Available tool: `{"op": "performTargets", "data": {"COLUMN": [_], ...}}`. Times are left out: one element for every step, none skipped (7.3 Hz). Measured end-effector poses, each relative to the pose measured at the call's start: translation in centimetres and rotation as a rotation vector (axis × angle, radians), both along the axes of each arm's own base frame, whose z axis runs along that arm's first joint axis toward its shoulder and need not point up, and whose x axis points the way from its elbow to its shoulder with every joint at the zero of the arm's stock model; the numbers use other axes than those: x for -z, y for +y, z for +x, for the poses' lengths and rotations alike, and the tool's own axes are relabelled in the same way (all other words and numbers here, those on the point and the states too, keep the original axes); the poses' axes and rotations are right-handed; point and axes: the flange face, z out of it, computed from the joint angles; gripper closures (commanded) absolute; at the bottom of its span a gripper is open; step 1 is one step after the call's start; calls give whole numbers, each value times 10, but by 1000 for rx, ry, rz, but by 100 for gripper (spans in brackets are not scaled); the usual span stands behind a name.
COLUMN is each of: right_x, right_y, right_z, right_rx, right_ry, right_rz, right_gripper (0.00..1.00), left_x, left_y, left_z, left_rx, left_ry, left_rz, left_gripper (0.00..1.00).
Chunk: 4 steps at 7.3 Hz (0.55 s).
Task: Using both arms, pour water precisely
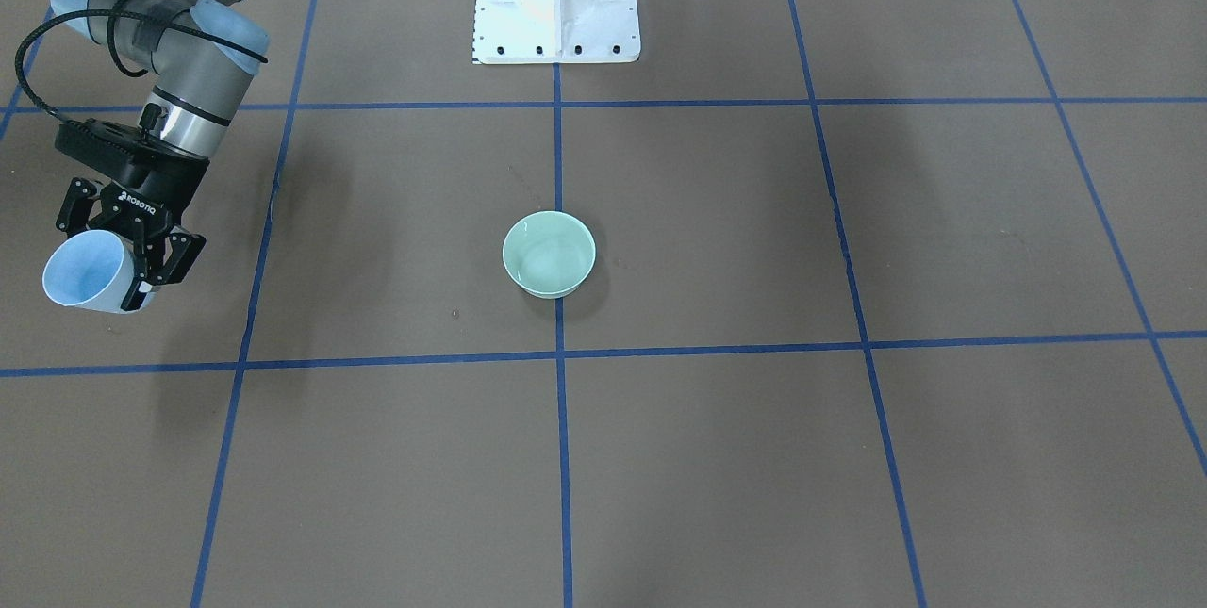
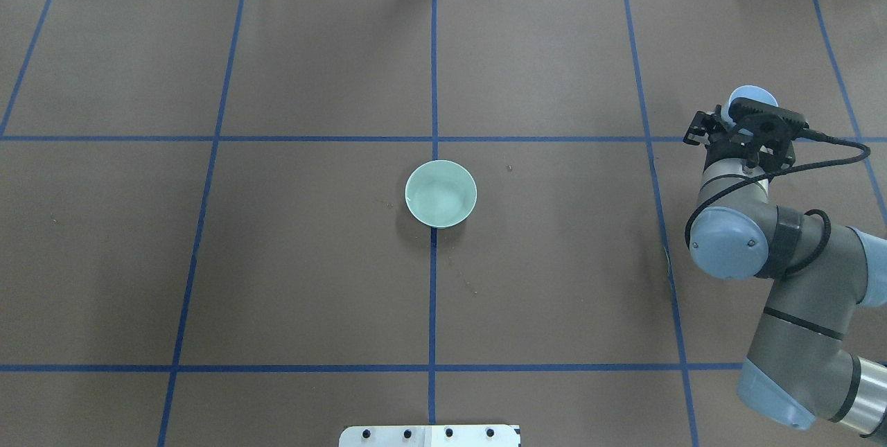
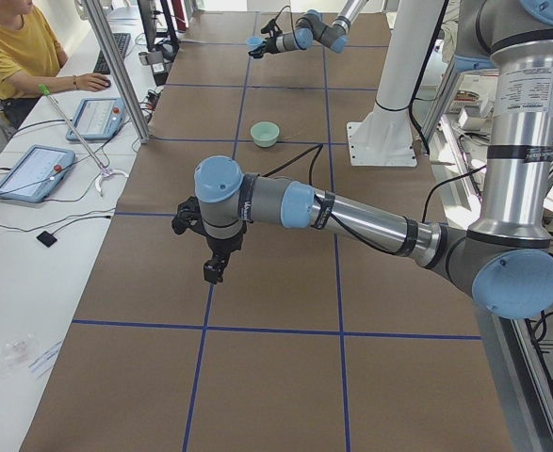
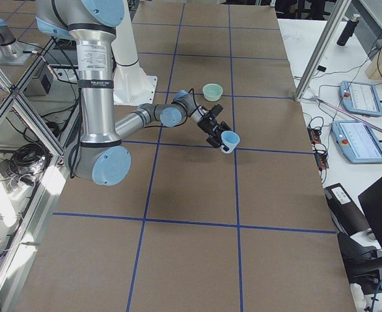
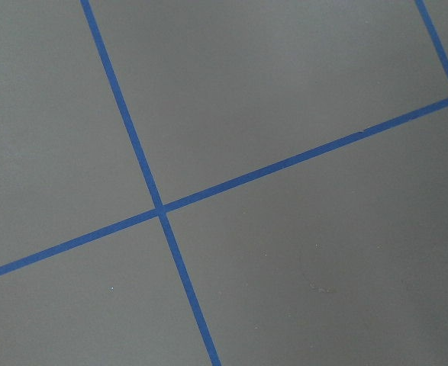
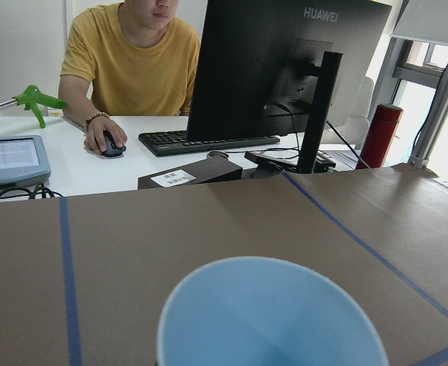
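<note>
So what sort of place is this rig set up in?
Most likely a robotics lab: a table papered brown with a blue tape grid, teach pendants on the side desk, and a person working at a keyboard and monitor.

ROBOTIQ, in white letters, on the black body of the right hand (image 1: 113, 259), near 9 o'clock of the front-facing view. HUAWEI on the back of the black monitor (image 6: 285, 69), toward 1 o'clock of the right wrist view. Print on the arm sticker (image 4: 92, 83) too small to read.
</note>
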Motion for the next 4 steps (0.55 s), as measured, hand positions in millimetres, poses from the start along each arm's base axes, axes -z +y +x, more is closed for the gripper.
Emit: {"op": "performTargets", "data": {"right_x": [-14, -26, -35, -41], "right_y": [4, 8, 12, 14], "right_z": [-5, -13, -19, -24], "right_rx": [-21, -35, -43, -47], "right_ry": [-1, -1, -1, 3], "right_rz": [0, 3, 5, 8], "right_gripper": [100, 94, 81, 69], "left_x": [0, 0, 0, 0], "left_y": [0, 0, 0, 0], "left_z": [0, 0, 0, 0], "left_rx": [0, 0, -1, -1], "left_ry": [0, 0, 0, 0], "left_rz": [0, 1, 1, 2], "left_gripper": [0, 0, 0, 0]}}
